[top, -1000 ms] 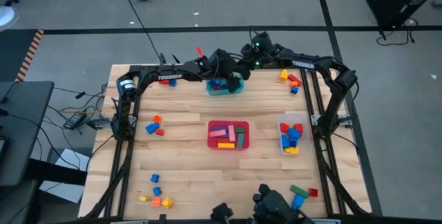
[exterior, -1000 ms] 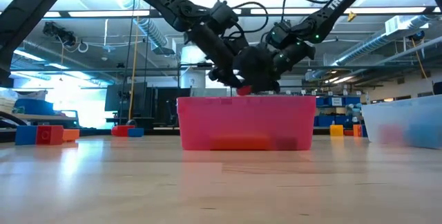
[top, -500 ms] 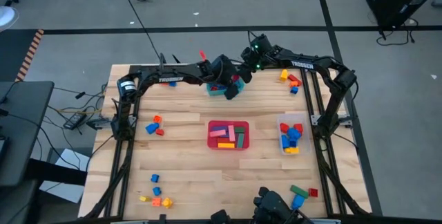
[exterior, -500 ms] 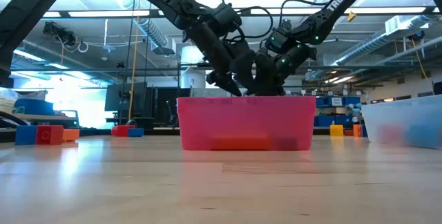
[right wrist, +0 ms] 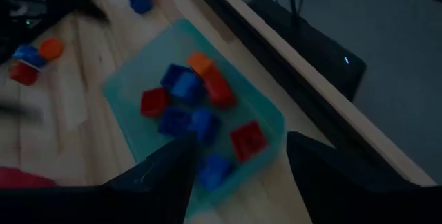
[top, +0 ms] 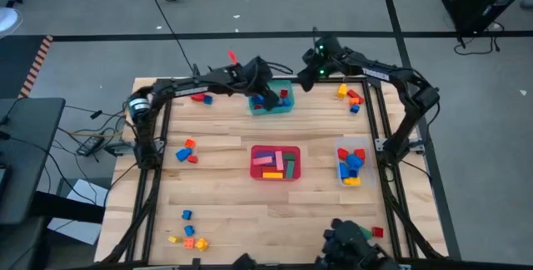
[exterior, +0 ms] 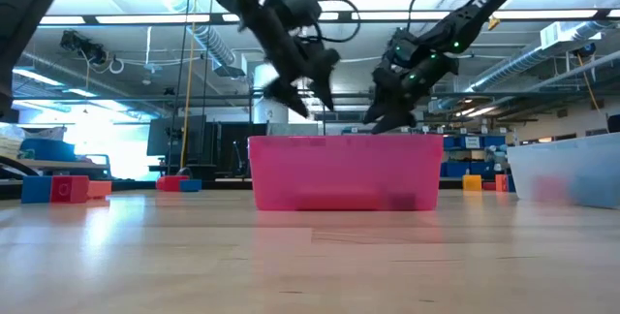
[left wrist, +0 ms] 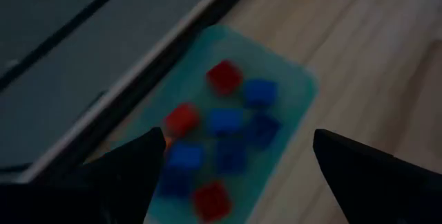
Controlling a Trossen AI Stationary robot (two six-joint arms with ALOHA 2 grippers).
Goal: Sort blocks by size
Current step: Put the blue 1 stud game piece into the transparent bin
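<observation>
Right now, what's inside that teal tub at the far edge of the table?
The teal tub holds small red, blue and orange blocks, piled loosely. Anything under them is hidden.

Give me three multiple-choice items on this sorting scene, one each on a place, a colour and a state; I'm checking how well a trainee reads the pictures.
1. Where does the teal tub stand?
A. at the table's far edge, between the two grippers
B. at the near edge
C. in the middle

2. What colour is the tub at the table's middle?
A. clear
B. red
C. teal

3. How is the left gripper?
A. shut on a block
B. open, holding nothing
C. out of view

Answers:
1 A, the high view shows it at the far edge, with the right gripper beside it.
2 B, red in both the high and low views.
3 B, the left wrist view shows the fingers spread with nothing between them.
</observation>
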